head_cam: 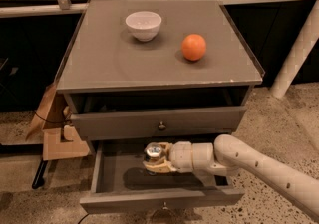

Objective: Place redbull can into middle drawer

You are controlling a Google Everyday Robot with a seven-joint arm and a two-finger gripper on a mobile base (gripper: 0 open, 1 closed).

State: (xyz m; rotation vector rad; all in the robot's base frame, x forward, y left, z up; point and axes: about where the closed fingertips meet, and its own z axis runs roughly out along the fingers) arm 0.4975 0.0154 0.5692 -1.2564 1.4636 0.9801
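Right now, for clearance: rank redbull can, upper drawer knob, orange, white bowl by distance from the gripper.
1. redbull can, in the gripper, over middle drawer
2. upper drawer knob, just above
3. orange, top right
4. white bowl, top left

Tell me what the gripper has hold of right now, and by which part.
The gripper holds the drink can, clamped around its body just below the shiny top, over the open middle drawer.

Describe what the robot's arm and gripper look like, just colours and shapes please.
The arm is smooth, off-white and tubular, with rounded joints, ringed wrist segments and small dark dots along its shell. The gripper, over the open middle drawer, has tan fingers. No loose cables show.
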